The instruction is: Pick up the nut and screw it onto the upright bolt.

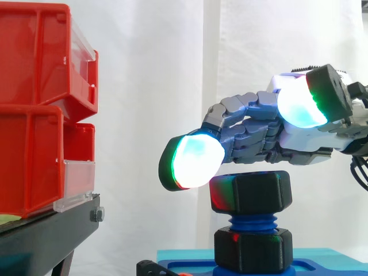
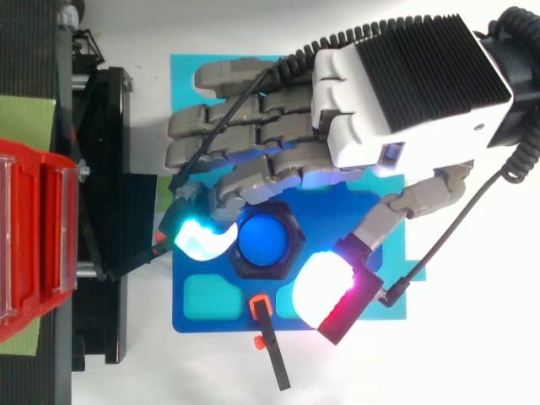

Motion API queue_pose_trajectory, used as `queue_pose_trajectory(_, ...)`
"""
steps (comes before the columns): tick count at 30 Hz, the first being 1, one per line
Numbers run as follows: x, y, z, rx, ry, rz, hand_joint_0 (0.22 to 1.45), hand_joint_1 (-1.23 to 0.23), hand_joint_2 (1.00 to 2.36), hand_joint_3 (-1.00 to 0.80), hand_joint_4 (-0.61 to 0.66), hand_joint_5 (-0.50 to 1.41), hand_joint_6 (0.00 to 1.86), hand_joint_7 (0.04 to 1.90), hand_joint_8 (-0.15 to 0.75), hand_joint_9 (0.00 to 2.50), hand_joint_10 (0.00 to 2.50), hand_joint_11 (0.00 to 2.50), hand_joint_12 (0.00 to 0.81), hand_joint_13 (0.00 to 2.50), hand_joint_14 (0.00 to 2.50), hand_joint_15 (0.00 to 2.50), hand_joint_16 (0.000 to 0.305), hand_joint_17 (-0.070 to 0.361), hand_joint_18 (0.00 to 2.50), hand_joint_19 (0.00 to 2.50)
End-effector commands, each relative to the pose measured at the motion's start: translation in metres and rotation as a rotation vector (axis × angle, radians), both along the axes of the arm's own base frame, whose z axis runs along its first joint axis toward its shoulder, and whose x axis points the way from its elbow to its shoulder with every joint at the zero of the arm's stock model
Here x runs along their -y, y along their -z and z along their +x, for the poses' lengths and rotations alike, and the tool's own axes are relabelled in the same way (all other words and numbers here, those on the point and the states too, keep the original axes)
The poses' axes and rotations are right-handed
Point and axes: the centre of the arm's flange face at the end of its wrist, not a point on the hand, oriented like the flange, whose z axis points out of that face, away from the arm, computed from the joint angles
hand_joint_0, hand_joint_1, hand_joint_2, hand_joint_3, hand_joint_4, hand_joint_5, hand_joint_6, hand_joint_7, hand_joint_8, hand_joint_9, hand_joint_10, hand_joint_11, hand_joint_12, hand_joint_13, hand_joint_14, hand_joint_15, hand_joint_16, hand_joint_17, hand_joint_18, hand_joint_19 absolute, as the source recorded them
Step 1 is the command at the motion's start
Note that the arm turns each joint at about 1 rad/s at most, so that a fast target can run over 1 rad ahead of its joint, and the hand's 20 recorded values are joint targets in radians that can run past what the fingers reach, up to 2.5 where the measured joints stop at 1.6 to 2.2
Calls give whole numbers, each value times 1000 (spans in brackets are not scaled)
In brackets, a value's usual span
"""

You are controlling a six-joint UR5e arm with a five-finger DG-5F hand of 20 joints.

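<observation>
Nut [image 1: 250, 192], black, hexagonal: sits on the top of the upright blue bolt [image 1: 251, 221], directly beneath the fingers [image 2: 245, 135], with the bolt's end showing through its bore from above. Thread: a short run bare below the nut, above a black collar [image 1: 253, 248] at the bolt's foot on the blue base plate [image 2: 202, 312]. Hand [image 1: 253, 123]: held level over the nut, fingers spread apart and nearly straight, clasping nothing; one glowing pad [image 1: 192, 161] just beside the nut's upper edge, contact uncertain; the thumb pad [image 1: 299, 106] well above it. Red bins [image 1: 34, 115]: beyond the fingertips, well apart. Progress, as judged: pick-up and placing on the bolt done; left to do, more turns to run the nut down the bare thread.
</observation>
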Motion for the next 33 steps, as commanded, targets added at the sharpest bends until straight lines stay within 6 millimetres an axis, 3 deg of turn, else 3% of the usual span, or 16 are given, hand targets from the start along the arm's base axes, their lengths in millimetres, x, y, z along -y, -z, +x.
queue_pose_trajectory(1, 1, 0, 0, -3, 2, -1, 480, -304, 1000, -500, 168, -139, 502, 742, 133, 390, 0, 0, 252, 315, 0, 0, 24, 55, 0, 0)
queue_pose_trajectory(10, 10, 0, -1, 4, 14, -3, 510, -391, 1000, -500, 238, -83, 503, 853, 108, 665, 0, 0, 181, 535, 0, 0, 12, 28, 148, 0)
queue_pose_trajectory(21, 30, -1, -4, 9, 39, -5, 525, -417, 1000, -500, 290, -26, 505, 1078, 188, 733, 0, 0, 177, 650, 0, 0, 8, 19, 278, 0)
queue_pose_trajectory(28, 41, -2, -7, 12, 50, -5, 523, -395, 1000, -500, 167, 44, 500, 1429, 189, 833, 0, 0, 176, 768, 0, 0, 6, 15, 431, 0)
queue_pose_trajectory(33, 47, -2, -8, 12, 47, -7, 523, -374, 1000, -500, 78, 57, 602, 1264, 134, 1118, 0, 0, 148, 969, 0, 0, 4, 10, 622, 0)
